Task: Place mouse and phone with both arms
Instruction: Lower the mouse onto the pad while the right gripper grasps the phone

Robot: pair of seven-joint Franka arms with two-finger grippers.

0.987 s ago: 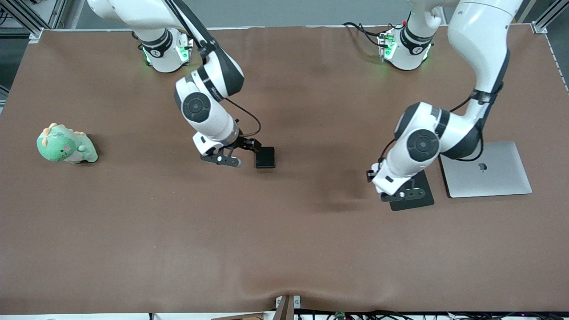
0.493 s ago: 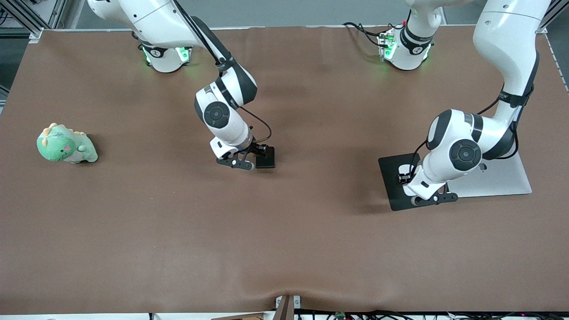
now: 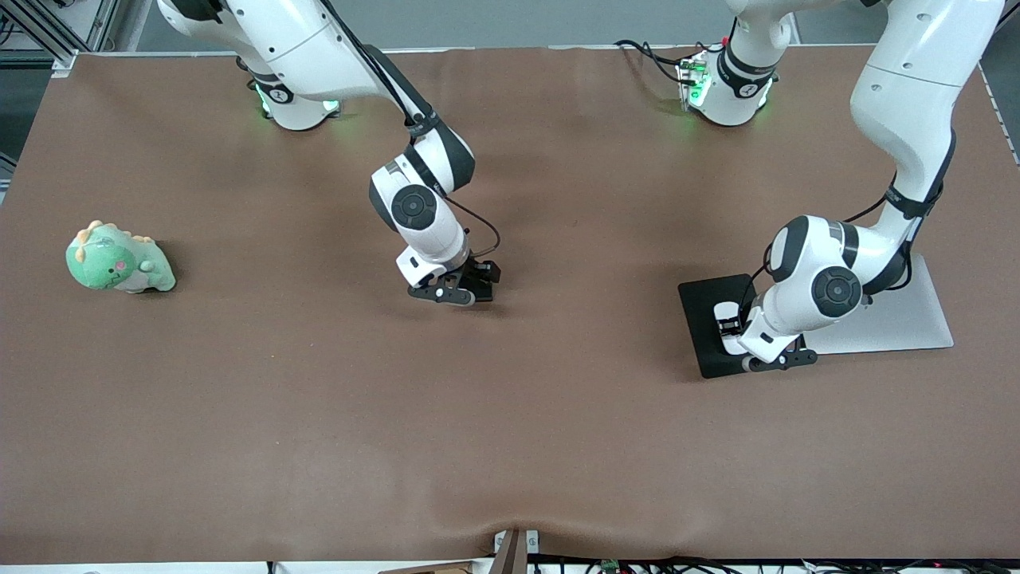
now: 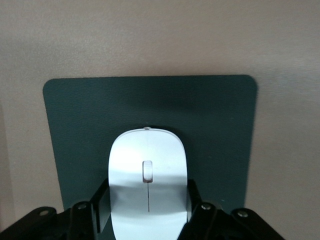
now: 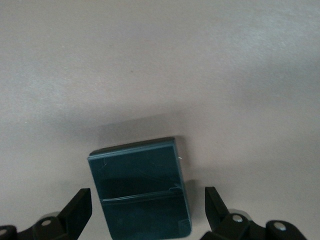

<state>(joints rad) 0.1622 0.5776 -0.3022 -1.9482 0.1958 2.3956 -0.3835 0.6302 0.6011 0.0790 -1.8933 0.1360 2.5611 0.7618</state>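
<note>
Writing: none readable on any item; no logo can be made out on the laptop.
Left tool [image 3: 769,359]: closed on the one small white oval mouse [image 4: 148,185], held down on the single flat black mouse pad [image 3: 705,319].
Right tool [image 3: 462,287]: fingers [image 5: 75,210] spread wide either side of the one black rounded slab phone [image 5: 140,187], which lies on the brown tabletop [image 3: 510,430]; not gripping.
Silver laptop [image 3: 908,323]: one, closed, just beside the pad.
Green plush dinosaur [image 3: 115,263]: one, toward the right arm's end.

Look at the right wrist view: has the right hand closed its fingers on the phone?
No. The right hand is open, its fingers standing apart on either side of the phone without touching it.
</note>
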